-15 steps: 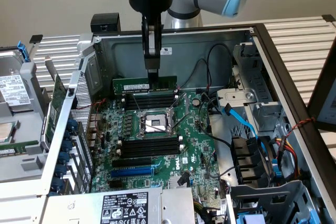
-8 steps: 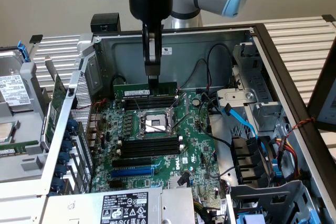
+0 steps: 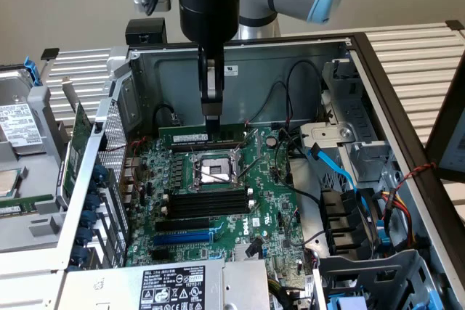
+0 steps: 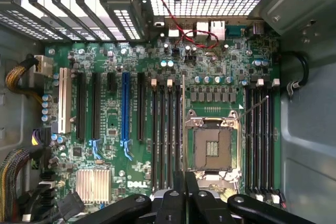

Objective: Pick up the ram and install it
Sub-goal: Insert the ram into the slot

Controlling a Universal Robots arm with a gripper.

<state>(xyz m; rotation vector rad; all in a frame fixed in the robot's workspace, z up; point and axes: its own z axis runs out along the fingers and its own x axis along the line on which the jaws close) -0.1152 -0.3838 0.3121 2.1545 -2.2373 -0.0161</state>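
The ram (image 3: 190,138) is a thin green stick with a small white label, hanging level just under my gripper (image 3: 211,123), which is shut on its upper edge. It sits low over the motherboard, by the four black slots (image 3: 207,147) behind the open CPU socket (image 3: 216,172). I cannot tell whether it touches a slot. In the wrist view the ram (image 4: 183,124) shows edge-on as a thin line running out from my gripper (image 4: 184,182), between the socket (image 4: 212,148) and a bank of black slots (image 4: 165,140).
More black slots (image 3: 207,205) and a blue slot (image 3: 182,237) lie in front of the socket. The case's back wall (image 3: 290,63) stands close behind the gripper. A blue cable (image 3: 334,168) and drive bays crowd the exterior view's right. A silver heatsink (image 4: 94,186) sits on the board.
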